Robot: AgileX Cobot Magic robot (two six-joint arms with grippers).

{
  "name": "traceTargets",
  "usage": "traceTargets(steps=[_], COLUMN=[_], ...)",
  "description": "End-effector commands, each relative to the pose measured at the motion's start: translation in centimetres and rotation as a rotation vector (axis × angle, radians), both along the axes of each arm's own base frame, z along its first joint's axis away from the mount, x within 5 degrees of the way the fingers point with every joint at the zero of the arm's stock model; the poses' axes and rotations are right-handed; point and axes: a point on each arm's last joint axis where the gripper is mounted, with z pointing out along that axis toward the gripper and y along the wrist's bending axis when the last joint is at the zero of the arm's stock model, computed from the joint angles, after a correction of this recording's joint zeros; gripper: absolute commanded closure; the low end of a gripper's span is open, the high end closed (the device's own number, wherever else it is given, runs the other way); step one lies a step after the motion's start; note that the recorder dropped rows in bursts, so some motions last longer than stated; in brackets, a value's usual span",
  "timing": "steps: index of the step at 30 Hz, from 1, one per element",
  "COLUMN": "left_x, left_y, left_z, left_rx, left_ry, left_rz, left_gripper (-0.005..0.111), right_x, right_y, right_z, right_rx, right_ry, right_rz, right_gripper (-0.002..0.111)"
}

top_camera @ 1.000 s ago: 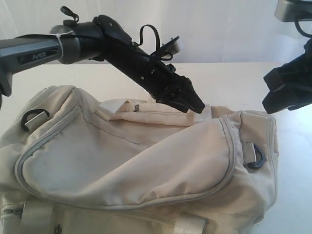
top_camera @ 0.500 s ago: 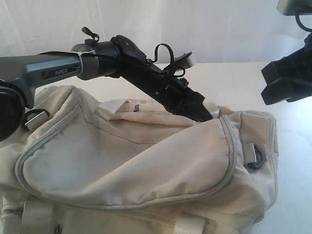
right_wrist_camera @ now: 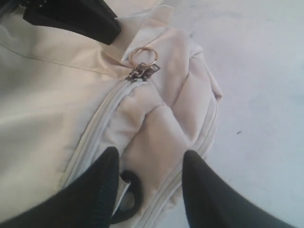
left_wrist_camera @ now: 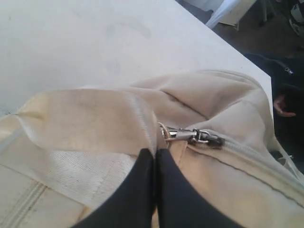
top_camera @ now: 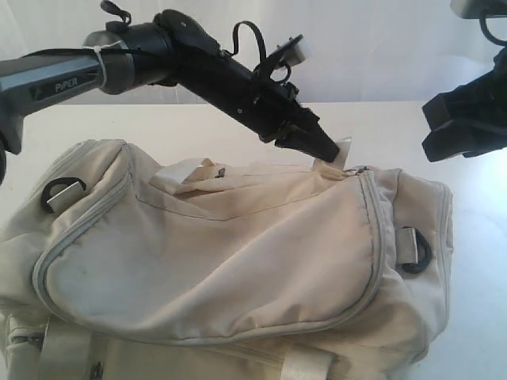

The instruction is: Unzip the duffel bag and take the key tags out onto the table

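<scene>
The cream duffel bag (top_camera: 238,261) lies on the white table (top_camera: 380,127) with its grey zipper closed. My left gripper (top_camera: 334,154) is shut on a white fabric strap tab (top_camera: 345,146) at the zipper's end and holds that corner raised. The metal zipper pull (left_wrist_camera: 190,136) sits just beside the pinched fingers (left_wrist_camera: 142,175), outside them. It also shows with its ring in the right wrist view (right_wrist_camera: 142,66). My right gripper (right_wrist_camera: 149,161) hangs open above the bag's end, over a black D-ring (right_wrist_camera: 130,199). The key tags are hidden.
Another black D-ring (top_camera: 59,190) sits on the bag's left end. A satin handle strap (top_camera: 305,364) lies at the front, and a folded strap loop (top_camera: 182,172) on top. A strip of white table runs behind the bag, with a white curtain or wall beyond.
My left gripper dipped onto the bag's top, closed on the strap tab, then rose, pulling the right corner of the bag up. The right gripper stayed almost still.
</scene>
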Motion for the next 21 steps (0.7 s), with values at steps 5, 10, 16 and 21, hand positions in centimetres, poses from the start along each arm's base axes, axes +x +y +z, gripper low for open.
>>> traceTargets(steps=[5, 10, 16, 21], left_x=[-1.9, -2.6, -2.8, -2.8], left_y=[1.1, 1.3, 1.4, 1.4], left_z=[6.1, 7.5, 7.4, 7.4], left_rx=[-0.073, -0.082, -0.071, -0.071], left_ry=[-0.122, -0.156, -0.153, -0.152], left_rz=[-0.032, -0.049, -0.068, -0.070], left_gripper=[0.107, 0.107, 0.107, 0.107], right_x=[1.8, 4.5, 7.4, 9.4], right_y=[0.2, 0.2, 0.4, 0.7], right_z=[-0.5, -1.7, -3.3, -4.2], right_rx=[0.042, 0.080, 0.101, 0.182], right_ry=[-0.073, -0.114, -0.054, 0.022], right_rz=[-0.017, -0.057, -0.038, -0.042], right_gripper=[0.068, 0.068, 0.047, 0.045])
